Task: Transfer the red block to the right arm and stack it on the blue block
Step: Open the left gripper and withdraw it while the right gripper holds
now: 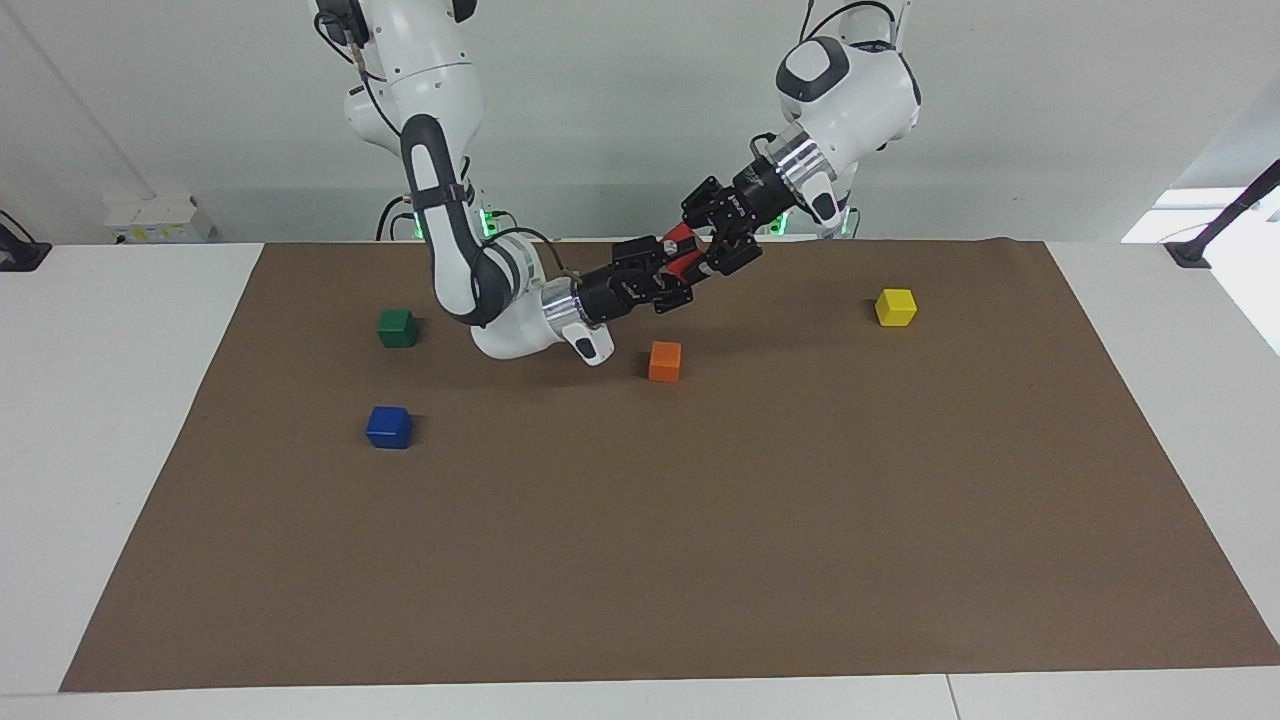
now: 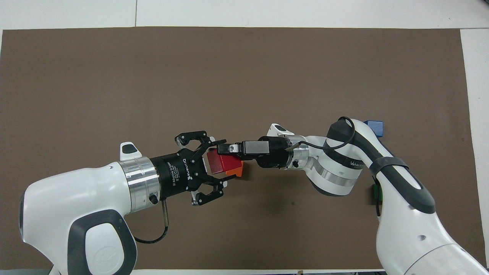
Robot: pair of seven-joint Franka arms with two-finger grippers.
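- Mat [image 1: 700, 560] of brown covers the table and carries every cube but the red one; the handover happens in the air above its robot-side half, over the orange cube [image 1: 664, 361]
- Right arm [image 1: 450, 240] reaches in from its own end; right gripper [image 1: 668, 268] is clenched on the red block, fingers pinching it from the side; judged, this arm now carries the load
- Left arm [image 1: 840, 90] meets it from its own end; left gripper [image 2: 219, 163] has its fingers spread apart around the block, released rather than grasping
- Red block [image 2: 224, 165] sits aloft between the two grippers, above the orange cube and well apart from its target
- Blue block [image 1: 389, 427] rests alone on the mat toward the right arm's end, farther from the robots than the green cube [image 1: 397, 327]; nothing is on it
- Yellow cube [image 1: 895, 306] lies toward the left arm's end, not involved
- Progress, as a judgement: the transfer looks all but complete; left to do are the left gripper's retreat, the carry to the blue block, and the stacking with a clean release
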